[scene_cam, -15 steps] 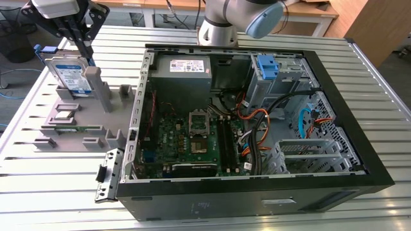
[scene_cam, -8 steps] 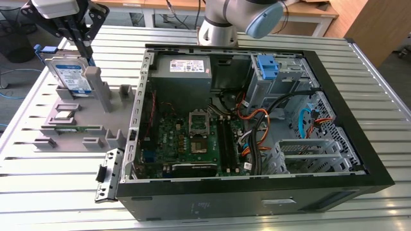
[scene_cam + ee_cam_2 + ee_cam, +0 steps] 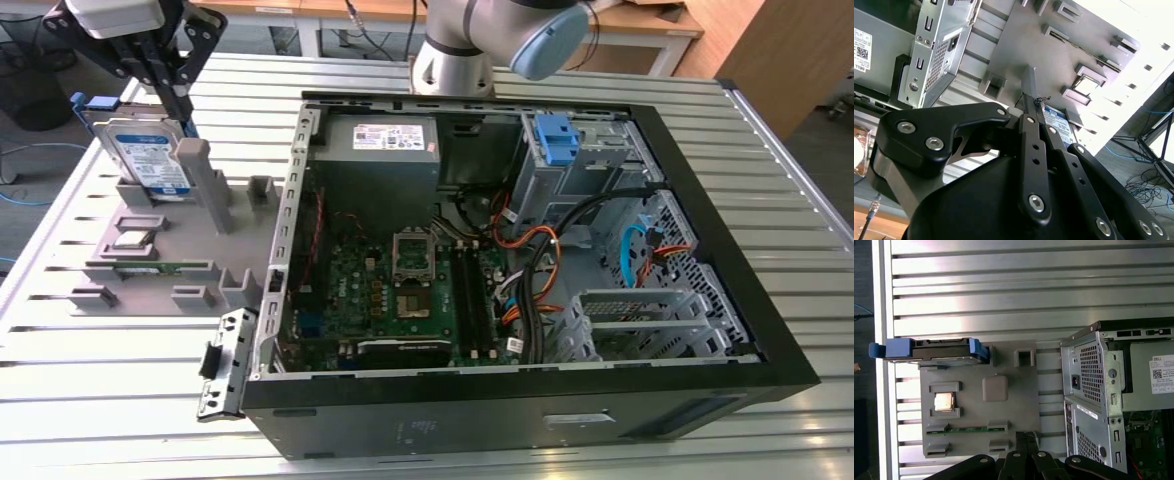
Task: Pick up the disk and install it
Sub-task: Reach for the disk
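The disk (image 3: pixel 144 158) stands on edge in a slot of the grey holder plate (image 3: pixel 174 285) at the exterior view's left, its white-and-blue label facing out and blue rails along its sides. In the first wrist view the disk (image 3: pixel 929 351) shows edge-on at the plate's far side. My gripper (image 3: pixel 178 112) hangs just above and behind the disk's upper corner, not touching it. Its black fingers (image 3: pixel 1030 107) are pressed together with nothing between them, and the disk's label (image 3: pixel 1060 123) shows beyond them. The fingertips (image 3: pixel 1024 439) sit over the plate.
The open computer case (image 3: pixel 747 300) fills the exterior view's right, with a blue bracket (image 3: pixel 554 138) in its drive cage at the back. The holder plate (image 3: pixel 1004 410) also carries a processor chip (image 3: pixel 943 401), a memory stick (image 3: pixel 961 429) and a tall grey post (image 3: pixel 195 170). All rests on a slatted metal table (image 3: pixel 120 400).
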